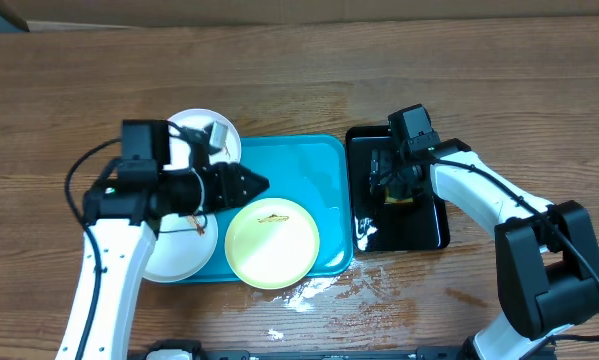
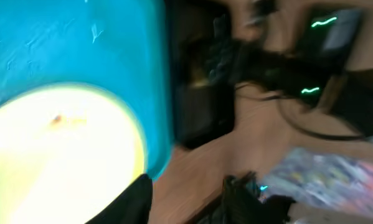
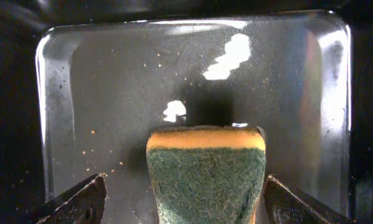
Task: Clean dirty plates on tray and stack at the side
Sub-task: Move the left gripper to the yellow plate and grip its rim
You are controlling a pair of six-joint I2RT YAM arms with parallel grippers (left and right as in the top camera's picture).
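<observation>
1. Step in hand: fetching the cleaning tool. The right gripper [image 3: 183, 186] hangs over the black tray [image 1: 424, 225] with its jaws spread wide on either side of the sponge [image 3: 205, 180]. A gap shows at each side, so nothing is pinched.
2. The left gripper [image 1: 251, 184] hovers over the turquoise tray [image 1: 309, 170], just behind the yellow-green plate [image 1: 272, 243]. Its wrist view is blurred, but the two fingers show apart with bare wood between them and nothing held.
3. Task items: the yellow-green plate lies in the tray's front half with a small brown smear. One white plate [image 1: 189, 122] sits at the back-left corner and another white plate [image 1: 179, 255] at the front-left, both partly under the left arm. No stack stands at the side, so cleaning is judged not yet begun.
4. Next move: close squarely on the sponge's sides, lift it, then cross to the smeared plate.
5. Edges: the two tray rims stand just beside each other — the sponge must clear both.
6. Open room: the table [image 1: 479, 80] is bare behind both trays. White glints of light show on the wood in front.
</observation>
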